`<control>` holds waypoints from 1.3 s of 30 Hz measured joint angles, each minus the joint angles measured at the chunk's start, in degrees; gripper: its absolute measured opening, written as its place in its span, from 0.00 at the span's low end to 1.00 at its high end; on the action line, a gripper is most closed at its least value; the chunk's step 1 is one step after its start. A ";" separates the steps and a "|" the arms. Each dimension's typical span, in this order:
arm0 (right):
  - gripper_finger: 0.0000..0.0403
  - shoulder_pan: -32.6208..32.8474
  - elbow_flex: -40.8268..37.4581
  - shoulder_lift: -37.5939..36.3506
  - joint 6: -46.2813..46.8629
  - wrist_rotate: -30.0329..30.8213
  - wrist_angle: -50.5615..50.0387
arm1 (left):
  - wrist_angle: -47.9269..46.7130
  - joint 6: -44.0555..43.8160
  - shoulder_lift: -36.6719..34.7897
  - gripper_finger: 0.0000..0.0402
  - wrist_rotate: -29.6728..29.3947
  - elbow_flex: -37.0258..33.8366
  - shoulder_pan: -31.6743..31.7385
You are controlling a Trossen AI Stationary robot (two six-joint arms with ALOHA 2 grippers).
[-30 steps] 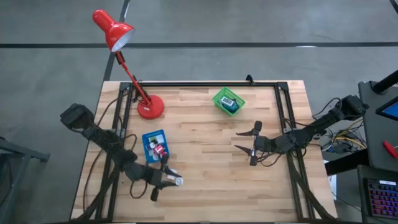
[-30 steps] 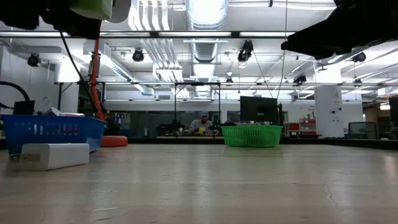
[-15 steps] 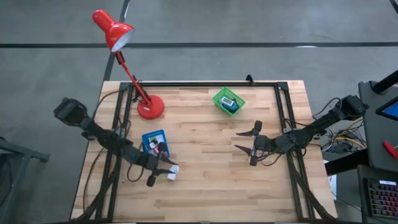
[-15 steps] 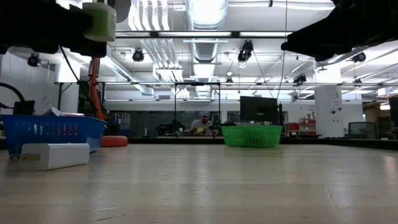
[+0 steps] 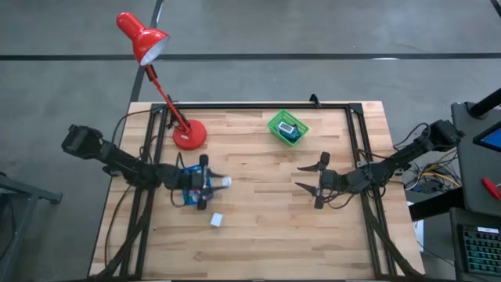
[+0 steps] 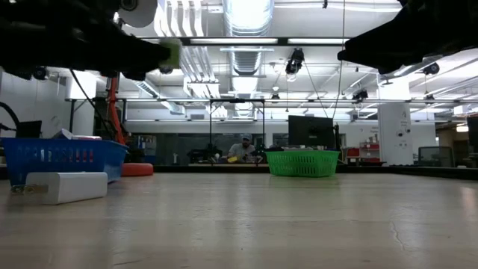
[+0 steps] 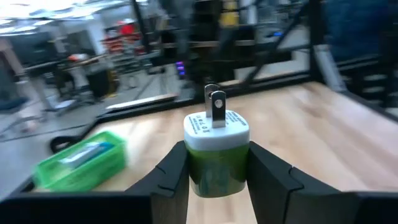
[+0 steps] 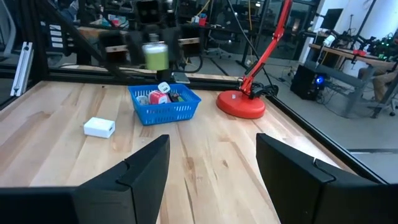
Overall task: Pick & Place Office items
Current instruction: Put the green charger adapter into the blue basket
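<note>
Green and white, a small plug adapter (image 7: pixel 216 152) is seen clamped between the two dark fingers (image 7: pixel 169 180) of the left gripper (image 5: pixel 205 182), its metal prongs pointing away from the wrist in the left wrist view. In the overhead picture, the left gripper is shown at centre left of the frame, raised over the right edge of the blue tray (image 5: pixel 188 175), with the adapter's pale tip jutting toward the middle of the wooden table (image 5: pixel 258 227). Several small pieces, one red and white, are seen lying in the tray in the right wrist view. A white block (image 5: pixel 217 220) is pictured lying alone on the table just below the tray in the overhead frame; in the low view it (image 6: pixel 66 186) is seen in front of the tray at lower left. The red desk lamp (image 5: pixel 160 86) is shown at upper left, its round base near the tray. A green basket (image 5: pixel 288 127) is seen at upper centre, holding a teal piece. The right gripper (image 5: pixel 311 186) is pictured at centre right, its fingers spread apart and nothing held between them.
</note>
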 joint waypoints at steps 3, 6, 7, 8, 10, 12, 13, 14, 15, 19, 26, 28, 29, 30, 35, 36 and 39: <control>0.57 0.00 0.00 0.00 0.65 0.09 0.00 | 0.90 0.22 0.09 0.29 0.01 0.00 3.95; 0.57 0.00 0.00 0.00 1.08 0.09 0.00 | 0.82 0.17 0.13 0.29 -0.01 0.00 6.54; 0.57 0.00 0.00 0.00 1.10 0.09 -0.01 | 0.84 0.18 0.13 0.29 -0.02 0.00 6.85; 0.57 0.00 0.00 0.00 1.14 0.09 -0.02 | 0.84 0.20 0.13 0.29 -0.02 0.00 6.88; 0.57 0.00 0.00 0.00 1.32 0.09 -0.02 | 0.82 0.30 0.13 0.29 0.26 0.00 6.82; 0.57 0.00 0.00 0.00 1.33 0.09 -0.02 | 0.80 0.52 0.13 0.29 0.41 0.00 6.82; 0.57 0.00 0.00 0.00 1.37 0.09 -0.02 | 0.76 0.55 0.13 0.29 0.42 0.00 6.82; 0.57 0.00 0.00 0.00 1.39 0.09 -0.02 | 0.62 0.62 0.13 0.29 0.44 0.00 6.82; 0.57 0.00 0.00 0.00 1.43 0.09 -0.02 | 0.42 0.63 0.13 0.29 0.48 0.00 6.82; 0.57 0.00 0.00 0.00 1.47 0.07 -0.09 | -1.15 0.85 -0.14 0.29 0.62 -0.03 6.82; 0.57 0.00 0.00 0.00 1.49 0.02 -0.40 | -3.76 0.16 -5.63 0.29 0.60 -3.05 6.82; 0.57 0.00 -0.02 0.00 1.49 0.00 -0.46 | -5.06 -0.07 -8.38 0.29 0.60 -4.33 6.82; 0.57 0.00 -0.02 0.00 1.49 0.00 -0.46 | -5.94 -0.21 -9.81 0.29 0.59 -4.99 6.82; 0.57 0.00 -0.02 0.00 1.49 -0.02 -0.48 | -6.78 -0.30 -11.28 0.29 0.59 -5.55 6.82; 0.57 0.02 -0.01 0.02 1.49 -0.04 -0.55 | -12.71 -1.50 -19.52 0.29 0.57 -8.34 6.82; 0.57 0.02 -0.02 0.02 1.49 -0.07 -0.55 | -13.86 -1.68 -21.17 0.29 0.55 -8.81 6.78; 0.57 0.02 0.00 0.02 1.49 -0.05 -0.57 | -17.85 -2.27 -25.90 0.29 0.55 -9.95 6.69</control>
